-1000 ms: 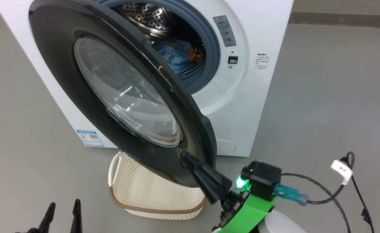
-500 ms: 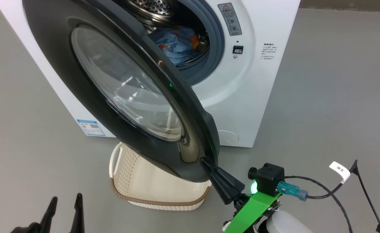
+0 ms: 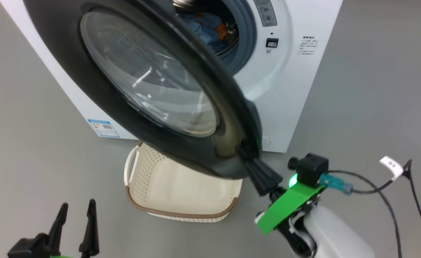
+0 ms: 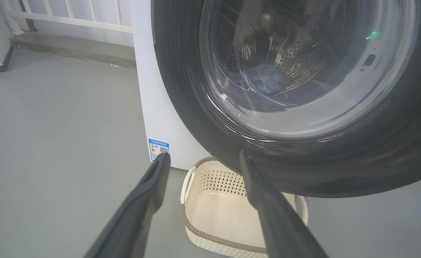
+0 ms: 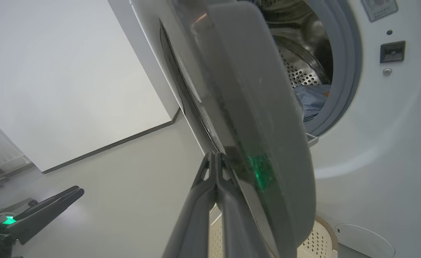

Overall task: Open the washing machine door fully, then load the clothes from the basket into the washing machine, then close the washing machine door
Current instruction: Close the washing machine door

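The washing machine door (image 3: 146, 82) stands partly open, swung out over the basket (image 3: 181, 215), which looks empty. My right gripper (image 3: 247, 157) is shut, its tips against the door's outer lower edge; in the right wrist view the closed tips (image 5: 215, 156) touch the door (image 5: 260, 107) beside its rim. The clothes (image 3: 206, 27) lie inside the drum of the washing machine (image 3: 285, 96), and show through the glass (image 4: 264, 77) and past the door (image 5: 312, 98). My left gripper (image 3: 77, 205) is open and holds nothing, low on the left, pointing toward the basket (image 4: 210, 238).
A black cable with a white tag (image 3: 391, 165) trails over the floor to the right of my right arm. A blue label (image 3: 104, 128) marks the machine's lower left corner. A white railing (image 4: 70, 18) stands behind the machine. Grey floor lies on both sides.
The door has swung further toward the machine, with my shut right gripper following its edge down and to the right. The head camera has shifted too. The left gripper stays open.
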Robot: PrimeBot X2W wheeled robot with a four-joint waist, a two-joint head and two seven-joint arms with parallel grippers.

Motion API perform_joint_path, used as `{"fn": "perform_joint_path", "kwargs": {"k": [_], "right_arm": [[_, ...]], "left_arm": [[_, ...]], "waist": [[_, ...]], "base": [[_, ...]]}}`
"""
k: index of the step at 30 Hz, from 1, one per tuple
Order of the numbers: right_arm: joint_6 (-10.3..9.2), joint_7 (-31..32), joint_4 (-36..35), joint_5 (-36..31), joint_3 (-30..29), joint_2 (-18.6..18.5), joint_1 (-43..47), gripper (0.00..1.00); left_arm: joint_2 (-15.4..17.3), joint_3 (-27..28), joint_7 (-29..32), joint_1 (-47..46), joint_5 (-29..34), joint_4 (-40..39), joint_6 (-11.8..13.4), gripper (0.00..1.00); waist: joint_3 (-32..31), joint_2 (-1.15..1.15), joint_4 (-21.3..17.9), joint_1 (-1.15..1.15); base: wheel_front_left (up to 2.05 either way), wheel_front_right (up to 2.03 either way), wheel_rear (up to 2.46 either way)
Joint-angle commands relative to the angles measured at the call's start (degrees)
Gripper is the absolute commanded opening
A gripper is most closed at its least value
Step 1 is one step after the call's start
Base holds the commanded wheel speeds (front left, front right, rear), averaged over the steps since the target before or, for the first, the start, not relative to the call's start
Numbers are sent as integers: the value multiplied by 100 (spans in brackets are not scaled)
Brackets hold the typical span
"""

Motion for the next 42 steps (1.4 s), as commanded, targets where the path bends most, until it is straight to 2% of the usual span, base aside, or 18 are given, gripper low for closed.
{"fn": "perform_joint_path", "kwargs": {"k": [1,14,27,33,37,42], "right_arm": [[9,-28,-75,4,-80,67,-288,0],[9,-28,311,-318,-1107,10,-1329,0],[9,-28,804,-494,-1916,-228,-2475,0],[9,-28,844,-621,-2331,-180,-2730,0],[9,-28,798,-714,-2445,-86,-2776,0],[9,-28,751,-784,-2234,-56,-2542,0]], "left_arm": [[63,182,-60,-287,-17,-177,-14,100],[-99,0,-60,-731,-70,-294,-14,100],[-225,-324,-60,-1123,-79,-397,-14,100],[-251,-410,-60,-1200,-94,-402,-14,100],[-252,-425,-60,-1226,-96,-399,-14,100],[-215,-413,-60,-1218,-82,-346,-14,100]], "waist": [[94,0,53,0],[676,0,326,0],[1170,0,699,0],[1288,0,779,0],[1322,0,785,0],[1245,0,735,0]], "base": [[0,0,0],[0,0,0],[0,0,0],[0,0,0],[0,0,0],[0,0,0]]}}
